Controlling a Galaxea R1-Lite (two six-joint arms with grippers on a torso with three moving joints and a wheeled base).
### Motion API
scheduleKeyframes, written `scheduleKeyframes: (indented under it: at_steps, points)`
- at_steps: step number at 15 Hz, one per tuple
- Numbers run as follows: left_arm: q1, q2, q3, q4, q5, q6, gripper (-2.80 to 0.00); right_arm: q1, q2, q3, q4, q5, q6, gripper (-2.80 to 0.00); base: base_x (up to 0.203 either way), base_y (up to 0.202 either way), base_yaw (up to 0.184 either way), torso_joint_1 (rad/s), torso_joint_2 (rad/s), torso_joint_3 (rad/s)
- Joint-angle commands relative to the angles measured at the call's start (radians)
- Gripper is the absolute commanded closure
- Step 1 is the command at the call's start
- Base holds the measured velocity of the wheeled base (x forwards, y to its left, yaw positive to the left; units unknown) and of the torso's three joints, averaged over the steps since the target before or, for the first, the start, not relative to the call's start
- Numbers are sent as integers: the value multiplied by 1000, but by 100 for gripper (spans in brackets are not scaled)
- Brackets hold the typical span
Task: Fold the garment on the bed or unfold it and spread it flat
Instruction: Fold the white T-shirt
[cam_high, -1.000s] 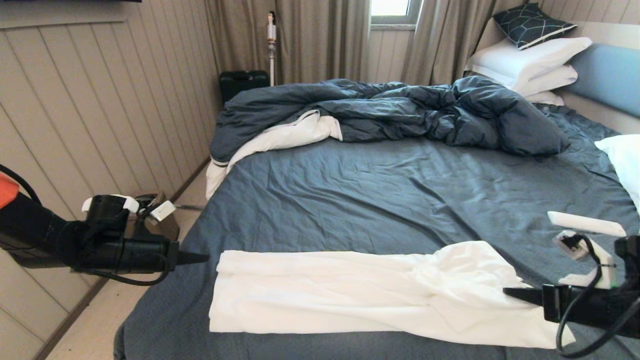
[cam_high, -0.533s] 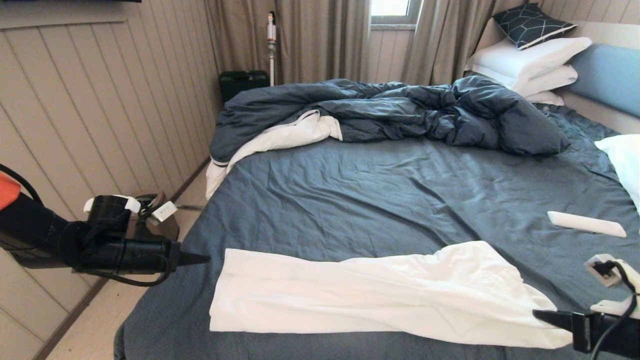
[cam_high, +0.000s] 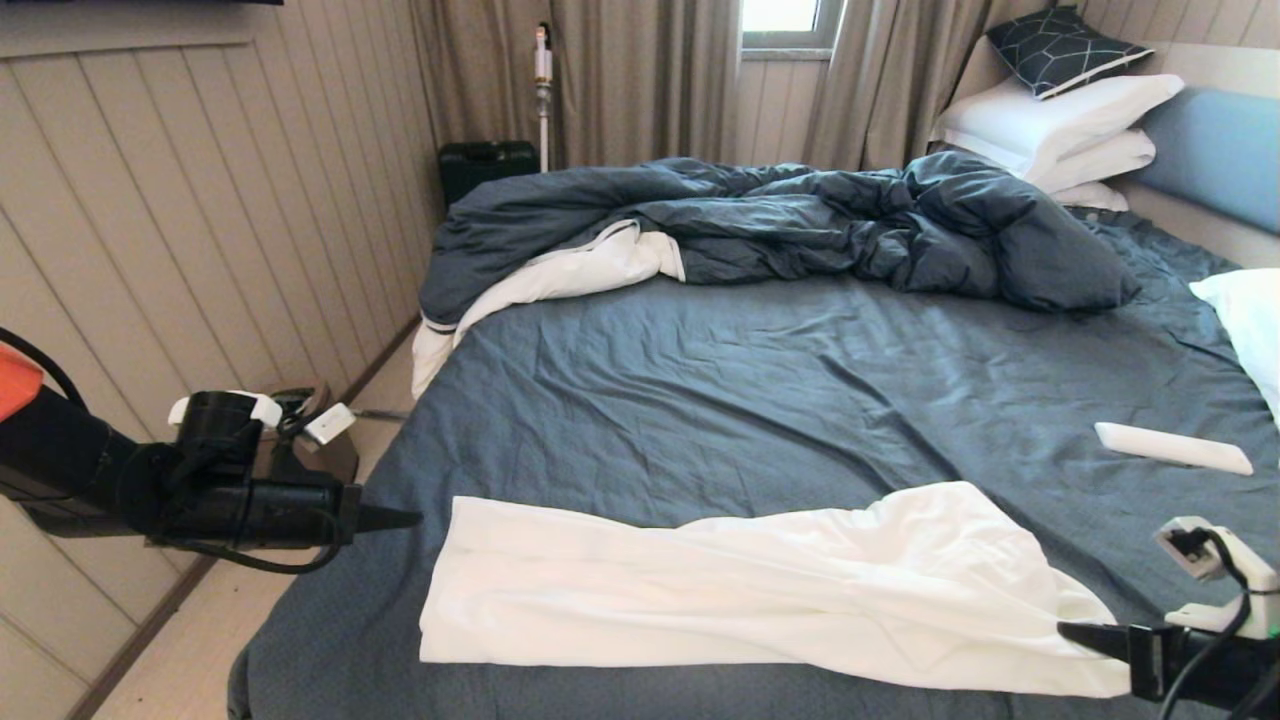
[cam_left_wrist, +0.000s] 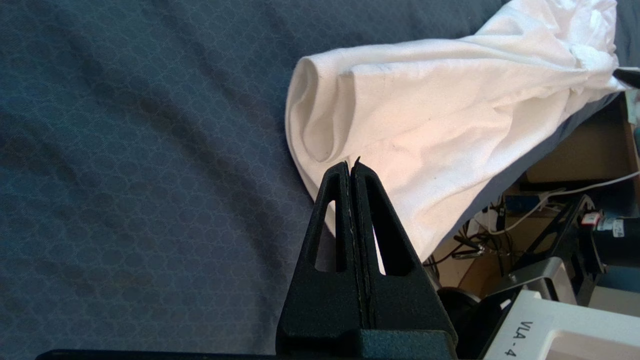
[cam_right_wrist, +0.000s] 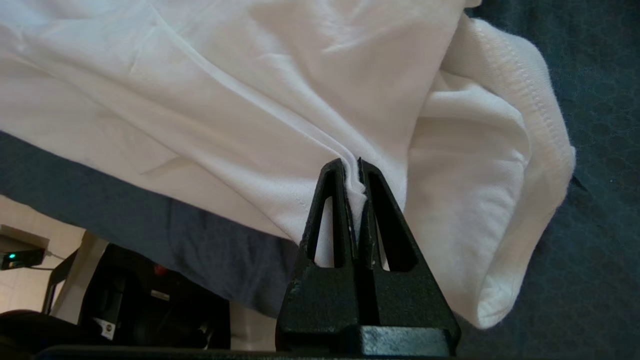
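Now the right gripper (cam_high: 1068, 631), pinched on a fold of the garment (cam_high: 740, 595), has drawn back toward the near right corner of the bed (cam_high: 800, 400) over the last second; the bunched right end has pulled out longer and flatter along the near edge. The left gripper (cam_high: 412, 517), fingers pressed together on nothing, hovers just beside the garment's left end; the spreading looks under way, not finished.
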Motion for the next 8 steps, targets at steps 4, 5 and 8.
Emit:
scheduleKeyframes:
  at_steps: [4, 5, 8]
  points:
    - [1, 8, -5, -1, -6, 0, 0, 4, 60, 29, -56, 5, -3, 0, 0, 0, 0, 0, 0, 0]
    - [1, 8, -5, -1, -6, 0, 0, 4, 62, 31, -57, 4, -6, 0, 0, 0, 0, 0, 0, 0]
    - [1, 8, -5, -1, -6, 0, 0, 2, 51, 28, -57, 13, -7, -280, 0, 0, 0, 0, 0, 0]
